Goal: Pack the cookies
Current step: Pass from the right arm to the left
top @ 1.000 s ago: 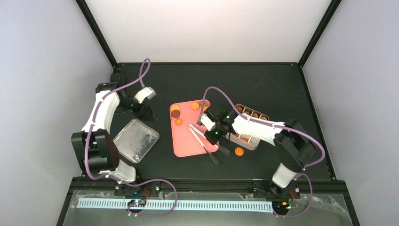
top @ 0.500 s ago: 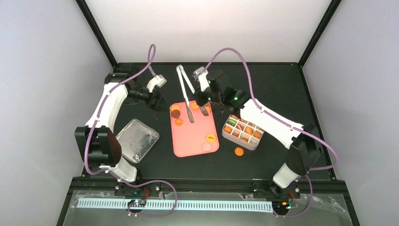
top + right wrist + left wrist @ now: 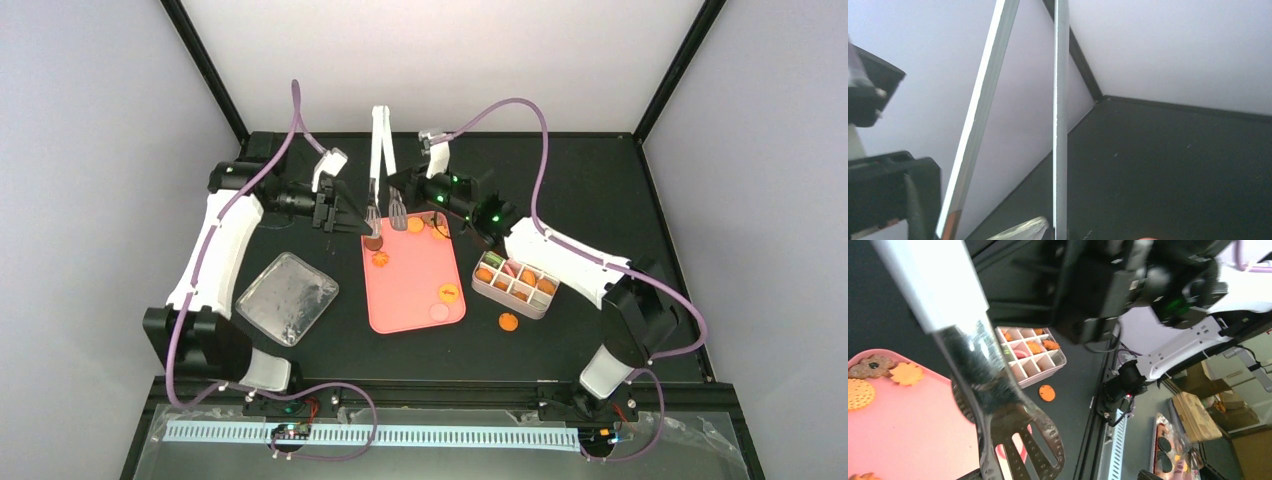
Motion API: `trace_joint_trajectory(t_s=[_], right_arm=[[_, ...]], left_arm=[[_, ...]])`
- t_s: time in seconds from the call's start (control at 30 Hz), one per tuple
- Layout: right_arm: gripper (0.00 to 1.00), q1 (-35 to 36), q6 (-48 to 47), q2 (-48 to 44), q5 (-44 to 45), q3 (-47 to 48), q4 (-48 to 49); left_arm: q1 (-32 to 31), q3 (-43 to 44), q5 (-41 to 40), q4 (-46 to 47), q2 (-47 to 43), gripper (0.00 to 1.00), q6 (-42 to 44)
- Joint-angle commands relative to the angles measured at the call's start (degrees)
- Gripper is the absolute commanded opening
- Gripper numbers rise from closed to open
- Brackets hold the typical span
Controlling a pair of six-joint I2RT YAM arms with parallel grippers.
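Black tabletop (image 3: 600, 180) between pale walls, seen from above, carries a pink rectangular plastic tray (image 3: 410, 290); long metal tongs (image 3: 379, 150) stand handle-up over the tray's far edge, held low on their arms by the right gripper (image 3: 402, 186), whose jaws look clamped on them; both slotted tips hang well above the tray's far left part, only the left one in line with a dark brown round cookie, so the next pinch, I judge, goes sideways onto the tongs, and the left arm is the one placed for it; small orange cookies (image 3: 380, 260) lie along the tray's far end, two more discs near its near right corner; right of the tray a white compartmented box (image 3: 515, 285) holds orange, green and pink cookies; one loose orange cookie (image 3: 508, 321) lies on the table off the tray's near right corner; a clear plastic lid (image 3: 288, 297) lies left of the tray; the left gripper (image 3: 338, 210), fingers apart and holding nothing, sits just left of the tray's far left corner. From the left wrist, a tong head fills the foreground above the tray, the box beyond it with several cells looking unfilled. From the right wrist, the two tong arms show, rising against the wall; its own fingers are hidden.
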Motion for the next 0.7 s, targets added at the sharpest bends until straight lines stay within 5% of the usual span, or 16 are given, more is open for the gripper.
trace_joint_trajectory(t_s=[0.0,0.23,0.43,0.67], right_arm=[[0.01,1.45,5.31,-3.18,-3.60,-4.60,12.94],[0.01,5.32,9.31,-7.80,-1.84,-12.11,19.92],[0.01,7.72,6.53,-13.63,-0.08,-15.29,16.67],[0.01,8.77,6.58,-16.10,-0.17,-17.64,18.91]], left_arm=[[-0.34,-1.91,5.23,-2.46,-5.75,0.78,-3.01],[-0.30,-8.77,9.03,-0.99,-12.89,0.72,-5.23],[-0.26,-11.72,9.33,1.08,-17.82,0.69,-6.87],[-0.72,-20.87,13.28,20.87,-25.25,0.53,-26.82]])
